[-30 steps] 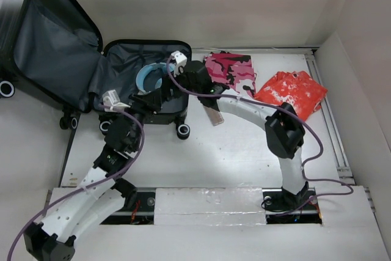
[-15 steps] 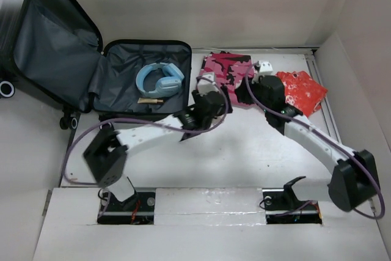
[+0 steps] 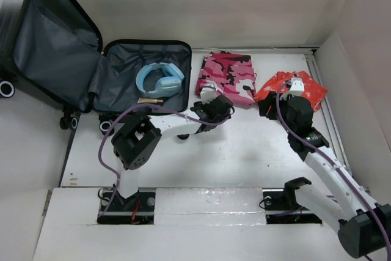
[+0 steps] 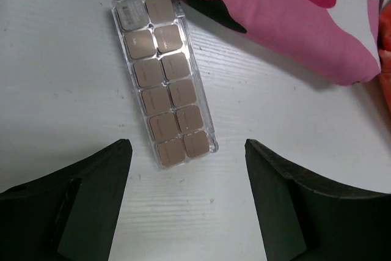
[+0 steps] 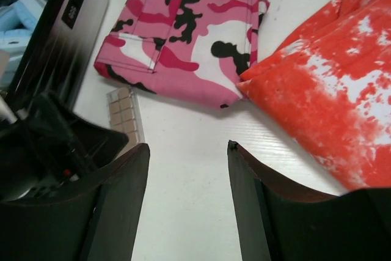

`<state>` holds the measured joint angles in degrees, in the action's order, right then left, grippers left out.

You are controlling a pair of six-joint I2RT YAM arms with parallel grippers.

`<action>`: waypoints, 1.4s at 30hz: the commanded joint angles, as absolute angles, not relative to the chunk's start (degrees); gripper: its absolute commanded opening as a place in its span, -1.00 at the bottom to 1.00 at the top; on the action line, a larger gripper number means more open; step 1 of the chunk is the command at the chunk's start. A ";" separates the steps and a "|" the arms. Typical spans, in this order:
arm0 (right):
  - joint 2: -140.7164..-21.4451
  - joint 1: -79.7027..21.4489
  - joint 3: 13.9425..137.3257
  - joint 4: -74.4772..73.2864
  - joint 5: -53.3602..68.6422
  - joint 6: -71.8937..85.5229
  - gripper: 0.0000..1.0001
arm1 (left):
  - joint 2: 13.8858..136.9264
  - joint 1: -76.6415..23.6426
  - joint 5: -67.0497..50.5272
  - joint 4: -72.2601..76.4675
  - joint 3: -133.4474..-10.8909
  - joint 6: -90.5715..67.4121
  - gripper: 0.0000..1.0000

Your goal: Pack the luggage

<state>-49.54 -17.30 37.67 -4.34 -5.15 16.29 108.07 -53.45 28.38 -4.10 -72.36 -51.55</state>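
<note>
On the near right, the right pincer (image 5: pixel 187 148) is hanging over a bare patch of the white surface (image 3: pixel 244 151). Its jaws are standing apart and gripping nothing. Just left of it, the left pincer (image 4: pixel 186 148) is reaching in from the left with its jaws also spread wide. A clear palette of tan squares (image 4: pixel 162 80) is lying flat on the surface in front of it. The near end of the palette is sitting in the gap between the two fingers, with bare surface showing on either side, so nothing is clamped.

Just beyond the palette, a folded pink camouflage garment (image 3: pixel 227 77) is resting on the surface. To its right, an orange-red garment (image 5: pixel 330 90) is lying beside it, with the right wrist partly covering it in the overhead view.

The luggage (image 3: pixel 122 74) is lying open at the far left of the surface, its lid (image 3: pixel 55 47) propped up to the left. It is sitting left of and farther back than the left pincer, with the pink garment just off its right wall, and well apart from the right pincer. Light blue headphones (image 3: pixel 160 79) are lying inside on the dark lining.
</note>
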 commanded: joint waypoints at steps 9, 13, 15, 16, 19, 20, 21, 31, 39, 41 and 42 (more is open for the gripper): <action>-51.06 -20.82 35.51 0.62 2.72 15.56 0.20 | 118.83 -53.00 32.25 -14.68 -84.55 -56.95 0.41; -52.47 -22.15 35.51 1.32 3.25 15.56 0.20 | 119.96 -53.00 33.74 -15.37 -85.17 -56.95 0.38; -52.47 -22.15 35.51 1.32 2.72 15.56 0.20 | 119.97 -53.00 34.37 -15.91 -85.17 -56.95 0.38; -51.08 -22.15 35.51 1.32 2.03 15.56 0.20 | 119.97 -53.00 34.37 -16.43 -84.56 -56.95 0.32; -47.66 -22.15 35.51 0.71 0.54 15.56 0.20 | 121.28 -53.00 35.59 -18.01 -84.03 -56.95 0.27; -46.51 -22.15 35.51 0.70 0.53 15.56 0.20 | 121.81 -53.00 35.60 -18.63 -84.02 -56.95 0.21; -45.45 -22.15 35.51 -0.08 -0.17 15.56 0.20 | 121.82 -53.00 36.99 -19.94 -84.02 -56.95 0.21; -37.62 -22.15 36.12 -2.90 0.44 15.56 0.25 | 119.46 -54.31 40.08 -25.76 -79.55 -54.94 0.08; -39.38 -22.15 36.65 -2.90 2.20 15.56 0.25 | 120.93 -54.32 39.29 -26.36 -80.77 -53.27 0.31; -38.85 -22.15 36.65 -2.90 2.20 15.56 0.25 | 122.07 -54.32 39.29 -26.37 -82.08 -52.74 0.31; -38.85 -22.15 36.65 -2.90 2.20 15.56 0.25 | 122.86 -54.32 39.29 -25.85 -82.09 -52.73 0.31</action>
